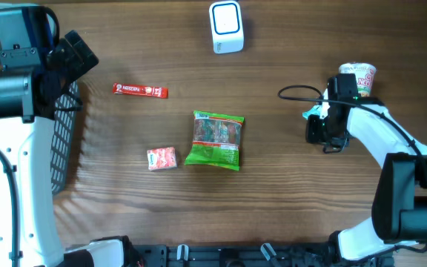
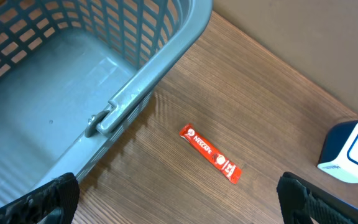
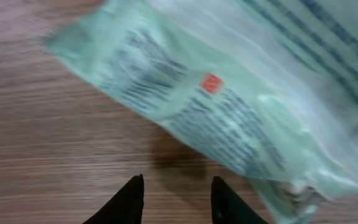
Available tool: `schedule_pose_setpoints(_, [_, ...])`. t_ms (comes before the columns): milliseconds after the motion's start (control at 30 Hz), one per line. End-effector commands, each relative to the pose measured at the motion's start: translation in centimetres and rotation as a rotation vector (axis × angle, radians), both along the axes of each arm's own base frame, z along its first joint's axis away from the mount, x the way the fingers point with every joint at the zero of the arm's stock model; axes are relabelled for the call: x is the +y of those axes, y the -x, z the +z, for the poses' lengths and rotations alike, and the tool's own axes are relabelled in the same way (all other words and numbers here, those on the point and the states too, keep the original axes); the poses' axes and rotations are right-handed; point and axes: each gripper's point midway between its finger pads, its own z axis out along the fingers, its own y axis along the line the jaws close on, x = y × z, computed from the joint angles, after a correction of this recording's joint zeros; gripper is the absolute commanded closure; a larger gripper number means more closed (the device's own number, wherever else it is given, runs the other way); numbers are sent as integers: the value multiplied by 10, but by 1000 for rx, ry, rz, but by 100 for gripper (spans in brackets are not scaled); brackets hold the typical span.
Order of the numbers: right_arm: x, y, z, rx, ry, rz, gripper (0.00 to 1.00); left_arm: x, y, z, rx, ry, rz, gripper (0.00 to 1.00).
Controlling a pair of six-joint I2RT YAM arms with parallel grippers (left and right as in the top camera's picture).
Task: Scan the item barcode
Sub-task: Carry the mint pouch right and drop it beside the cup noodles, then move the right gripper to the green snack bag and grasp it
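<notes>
First, overhead: right gripper (image 1: 322,127) sat near bench's right edge, packet (image 1: 310,113) just beside it on scanner side; scanner (image 1: 226,27) stood at far edge, well apart; right arm nearer by far.
Left wrist: left gripper (image 2: 176,199) gaped wide, empty, beside basket (image 2: 135,93).
Right wrist: fingers (image 3: 129,199) stood apart, gripping nothing; packet lay just beyond tips, long axis slanting upper-left to lower-right.

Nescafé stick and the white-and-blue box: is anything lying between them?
No: only bare table separates the Nescafé stick and barcode scanner, in the overhead and left wrist views.
</notes>
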Motion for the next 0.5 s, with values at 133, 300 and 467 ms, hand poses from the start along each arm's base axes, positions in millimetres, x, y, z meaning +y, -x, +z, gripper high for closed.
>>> schedule_pose_setpoints(133, [158, -6, 63, -104, -307, 429, 39, 3, 1, 5, -11, -13, 4, 0])
schedule_pose_setpoints(300, [230, 18, 63, -147, -254, 477, 38, 3, 1, 5, -11, -14, 5, 0])
schedule_pose_setpoints(467, [285, 38, 71, -223, -288, 542, 34, 3, 1, 5, -11, -13, 4, 0])
